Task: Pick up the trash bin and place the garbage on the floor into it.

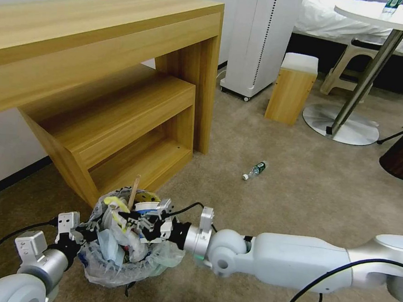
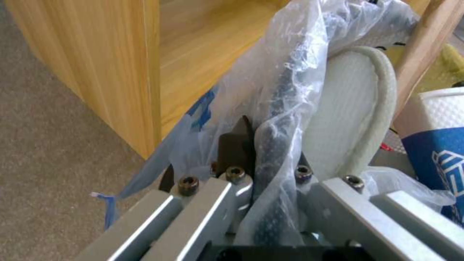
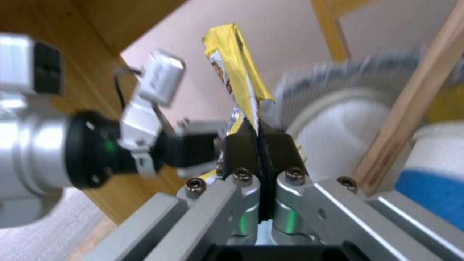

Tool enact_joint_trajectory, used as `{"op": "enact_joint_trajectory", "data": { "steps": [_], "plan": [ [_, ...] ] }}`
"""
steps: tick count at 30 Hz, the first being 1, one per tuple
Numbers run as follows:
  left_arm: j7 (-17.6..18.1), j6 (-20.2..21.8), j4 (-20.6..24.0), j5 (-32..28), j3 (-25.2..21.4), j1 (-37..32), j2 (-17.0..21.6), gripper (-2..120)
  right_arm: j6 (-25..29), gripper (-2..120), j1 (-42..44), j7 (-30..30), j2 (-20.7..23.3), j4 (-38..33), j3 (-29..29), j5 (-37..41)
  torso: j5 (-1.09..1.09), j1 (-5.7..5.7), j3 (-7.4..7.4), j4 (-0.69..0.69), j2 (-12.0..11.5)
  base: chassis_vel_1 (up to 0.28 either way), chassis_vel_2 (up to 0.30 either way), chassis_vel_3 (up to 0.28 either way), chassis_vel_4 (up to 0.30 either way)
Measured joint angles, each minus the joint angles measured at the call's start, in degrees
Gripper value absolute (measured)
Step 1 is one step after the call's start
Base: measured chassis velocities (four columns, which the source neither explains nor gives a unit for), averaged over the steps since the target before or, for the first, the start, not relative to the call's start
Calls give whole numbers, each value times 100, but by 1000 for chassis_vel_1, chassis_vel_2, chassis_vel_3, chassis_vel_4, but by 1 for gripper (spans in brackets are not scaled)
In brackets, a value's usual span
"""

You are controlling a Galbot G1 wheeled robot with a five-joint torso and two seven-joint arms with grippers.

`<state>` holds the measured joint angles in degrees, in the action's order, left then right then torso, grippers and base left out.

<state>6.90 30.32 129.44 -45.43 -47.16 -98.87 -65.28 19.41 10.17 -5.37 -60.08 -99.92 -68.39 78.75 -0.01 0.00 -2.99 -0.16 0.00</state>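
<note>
While the left gripper (image 1: 83, 235) pinches the trash bin (image 1: 126, 260) rim beside the wooden desk (image 1: 101, 72), the right gripper (image 1: 131, 219) clamps a yellow wrapper (image 3: 237, 69).

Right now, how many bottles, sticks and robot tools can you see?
Bottles: 2, the bottle on the floor and the one on the white round table.
Sticks: 1, the wooden stick in the trash bin.
Tools: 2, left tool shut on the trash bin, right tool shut on a yellow wrapper.
Total: 5
</note>
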Motion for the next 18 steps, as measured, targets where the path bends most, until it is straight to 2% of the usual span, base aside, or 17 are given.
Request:
{"op": "enact_joint_trajectory", "data": {
  "steps": [3, 8, 14, 15, 18],
  "plan": [
    [0, 0, 21, 0, -1, -11, -16, 1, -26, 0, 39, 176, -201, 63, -77, 6, 0, 0, 0, 1, 0, 0, 0, 0, 0],
    [-2, -1, 28, -11, -19, -10, -17, 1, -53, 0, 71, 284, -228, 47, -113, 12, 0, 0, 0, 0, 0, 0, 0, 0, 0],
    [-2, -7, 15, -24, -29, 10, -1, 1, -53, 24, 232, 354, -18, -38, -101, -34, 1, 0, 0, -1, 0, 0, 0, 0, 0],
    [-2, -7, 15, -24, -29, 10, -1, 1, -53, 24, 232, 354, -18, -38, -101, -34, 1, 0, 0, -1, 0, 0, 0, 0, 0],
    [-2, -8, -1, -23, -29, 9, -1, 1, -51, 39, 309, 360, 105, -67, -13, -96, 1, 0, 0, -1, 0, 0, 0, 0, 0]
  ]
}}
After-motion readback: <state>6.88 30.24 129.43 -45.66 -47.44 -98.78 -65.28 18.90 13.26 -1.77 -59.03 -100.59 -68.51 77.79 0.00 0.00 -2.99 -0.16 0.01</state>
